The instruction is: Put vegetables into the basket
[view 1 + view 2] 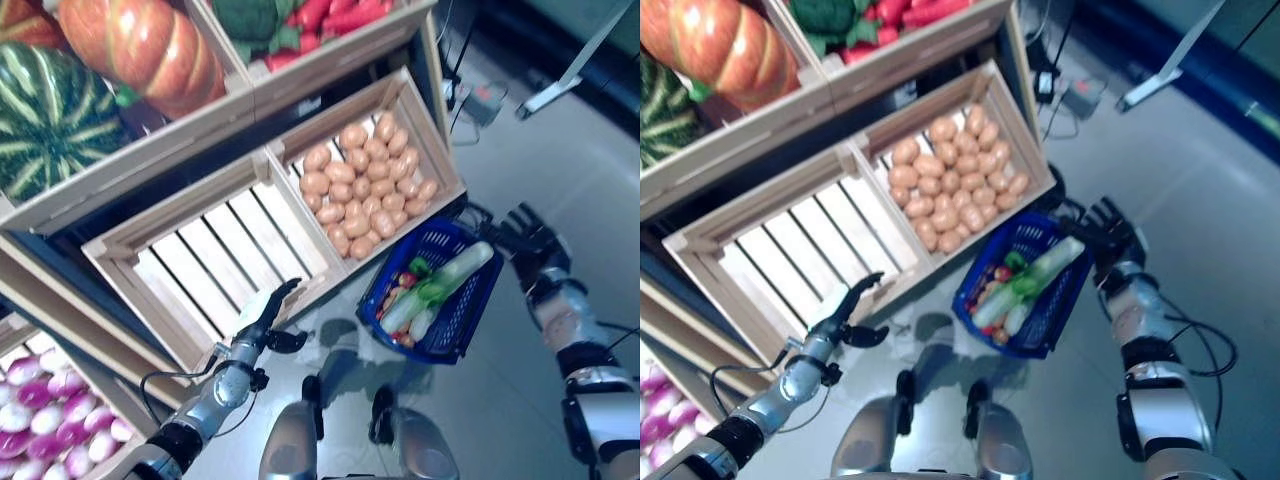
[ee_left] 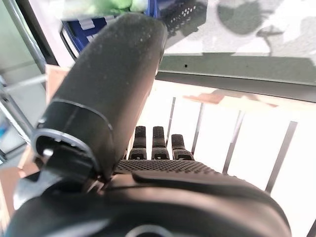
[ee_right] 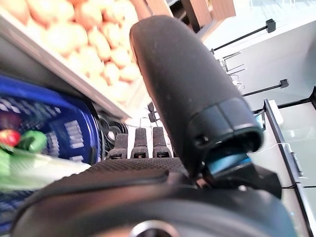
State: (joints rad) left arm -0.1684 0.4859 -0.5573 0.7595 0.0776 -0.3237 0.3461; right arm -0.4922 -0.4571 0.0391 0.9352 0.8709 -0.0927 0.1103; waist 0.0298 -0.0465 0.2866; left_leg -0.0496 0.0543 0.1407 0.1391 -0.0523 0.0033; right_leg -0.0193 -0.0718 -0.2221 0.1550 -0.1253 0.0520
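A blue basket [image 1: 455, 320] sits on the floor at lower centre-right, already carrying a long pale-green leek-like vegetable [image 1: 445, 282] and small red and green produce, just below the crate of potatoes [image 1: 365, 185]. The right hand [image 1: 522, 235] hovers at the basket's right rim, fingers extended and holding nothing, though whether it touches the rim cannot be told. The left hand [image 1: 262, 318], fingers straight and relaxed, hangs over the front edge of the empty slatted crate [image 1: 215, 255] at centre-left. The risk from here appears twofold: the long vegetable, lying across the basket's rim, could tip out if the right hand nudges the basket; and the left hand has nothing within the empty crate to pick.
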